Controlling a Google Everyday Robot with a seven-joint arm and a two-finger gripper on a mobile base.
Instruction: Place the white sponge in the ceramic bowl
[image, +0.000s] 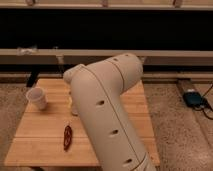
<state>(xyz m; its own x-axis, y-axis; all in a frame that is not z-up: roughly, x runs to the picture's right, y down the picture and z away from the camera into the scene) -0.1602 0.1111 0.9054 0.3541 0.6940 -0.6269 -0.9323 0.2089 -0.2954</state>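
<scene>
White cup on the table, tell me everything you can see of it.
The white cup is small, plain and matte, tapering toward its base, perhaps paper or plastic. It stands upright, mouth up, near the far left corner of the wooden table, touching nothing. The arm rises to its right; the tool is hidden from view.
</scene>
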